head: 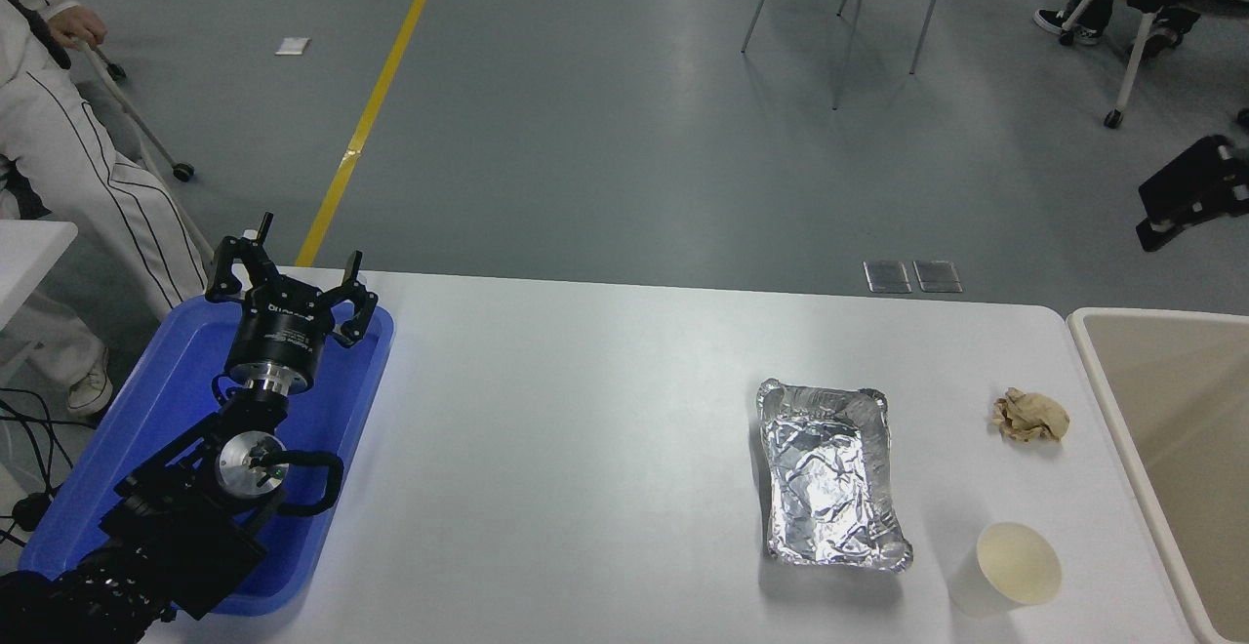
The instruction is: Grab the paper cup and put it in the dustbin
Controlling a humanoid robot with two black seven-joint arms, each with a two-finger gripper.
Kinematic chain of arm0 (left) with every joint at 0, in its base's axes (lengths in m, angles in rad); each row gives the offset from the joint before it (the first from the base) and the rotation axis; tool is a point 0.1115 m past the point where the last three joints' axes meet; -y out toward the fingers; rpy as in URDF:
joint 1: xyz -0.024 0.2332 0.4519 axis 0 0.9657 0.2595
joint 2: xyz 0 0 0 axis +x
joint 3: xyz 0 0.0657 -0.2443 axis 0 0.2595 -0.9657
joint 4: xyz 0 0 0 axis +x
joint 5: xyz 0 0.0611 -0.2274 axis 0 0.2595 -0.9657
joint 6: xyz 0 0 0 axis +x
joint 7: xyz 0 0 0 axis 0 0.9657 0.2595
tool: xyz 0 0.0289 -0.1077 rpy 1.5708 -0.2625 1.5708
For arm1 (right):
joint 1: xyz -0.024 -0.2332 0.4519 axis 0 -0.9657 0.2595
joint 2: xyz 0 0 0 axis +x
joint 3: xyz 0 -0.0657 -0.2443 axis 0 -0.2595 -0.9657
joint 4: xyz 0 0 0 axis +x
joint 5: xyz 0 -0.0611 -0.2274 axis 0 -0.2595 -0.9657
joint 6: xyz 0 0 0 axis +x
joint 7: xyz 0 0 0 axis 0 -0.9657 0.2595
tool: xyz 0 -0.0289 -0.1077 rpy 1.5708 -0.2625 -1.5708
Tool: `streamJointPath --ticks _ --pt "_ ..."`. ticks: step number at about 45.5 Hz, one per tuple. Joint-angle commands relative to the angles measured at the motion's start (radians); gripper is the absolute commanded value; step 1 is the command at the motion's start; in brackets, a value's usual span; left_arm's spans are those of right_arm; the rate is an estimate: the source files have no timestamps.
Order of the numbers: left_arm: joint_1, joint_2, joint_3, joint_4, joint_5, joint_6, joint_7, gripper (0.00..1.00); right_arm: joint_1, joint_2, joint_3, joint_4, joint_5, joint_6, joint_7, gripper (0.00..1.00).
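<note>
A white table [585,449] stands on grey floor. The left gripper [290,278], its jaws spread wide and empty, is parked over the blue tray [166,400] at lower left. The right gripper [1192,193] hangs off the table at the right edge; I cannot tell its jaws. The paper cup [1010,569] stands upright near the front edge, between the foil tray [831,473] and the dustbin [1171,429].
</note>
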Motion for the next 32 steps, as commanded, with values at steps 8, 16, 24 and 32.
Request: streamJointPath --ticks 8,16,24,32 --pt "0.000 0.000 0.000 0.000 0.000 0.000 0.000 1.00 -0.258 -0.053 0.115 0.057 0.003 0.000 0.000 1.00" --pt "0.000 0.000 0.000 0.000 0.000 0.000 0.000 1.00 -0.354 -0.059 0.171 0.050 0.008 0.000 0.000 0.99" --pt "0.000 0.000 0.000 0.000 0.000 0.000 0.000 1.00 -0.428 -0.120 0.214 0.056 0.021 0.000 -0.002 0.88" --pt "0.000 0.000 0.000 0.000 0.000 0.000 0.001 1.00 -0.494 -0.120 0.230 0.056 0.024 0.000 -0.005 0.87"
